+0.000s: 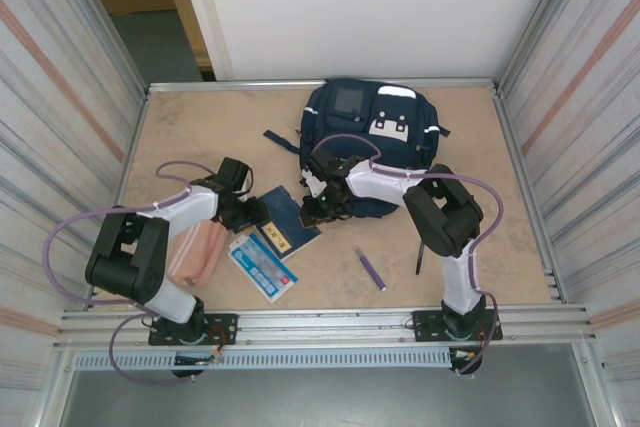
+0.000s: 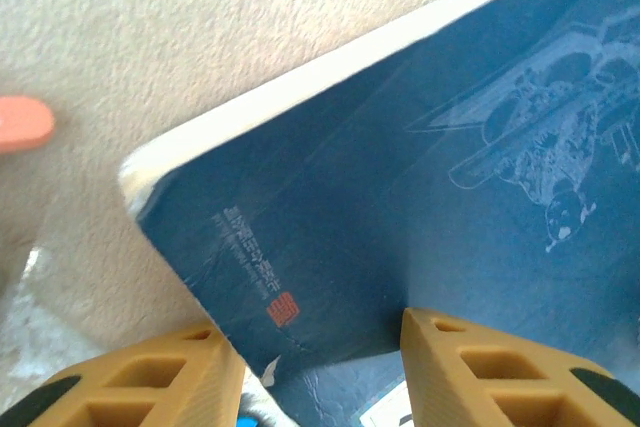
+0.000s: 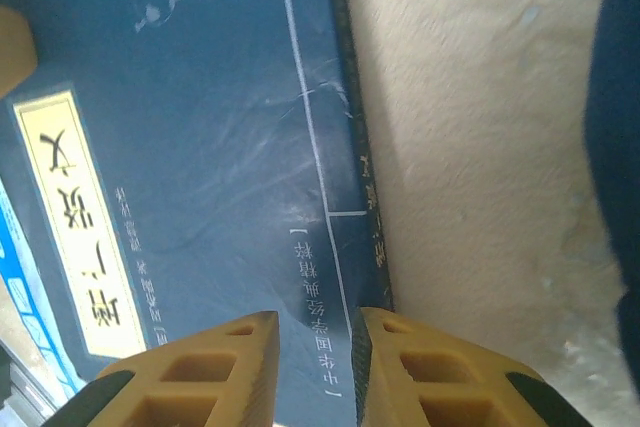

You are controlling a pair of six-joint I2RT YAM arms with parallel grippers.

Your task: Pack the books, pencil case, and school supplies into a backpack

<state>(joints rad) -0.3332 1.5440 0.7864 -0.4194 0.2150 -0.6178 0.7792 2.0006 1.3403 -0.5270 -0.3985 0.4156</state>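
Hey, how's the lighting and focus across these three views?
Top external: even light, sharp throughout. Left wrist: navy book fairly sharp, pencil case tip blurred, table overbright. Right wrist: pale sheen across the book cover.

Beige table [image 1: 200,127], backpack [image 1: 375,122], navy book [image 1: 285,222], booklet [image 1: 262,267], pink pencil case [image 1: 195,252], purple pen [image 1: 371,270]

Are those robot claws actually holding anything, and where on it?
Cannot be told for sure. The right gripper, nearly closed, sits over the navy book at its spine edge; the left gripper, fingers apart, flanks one corner.
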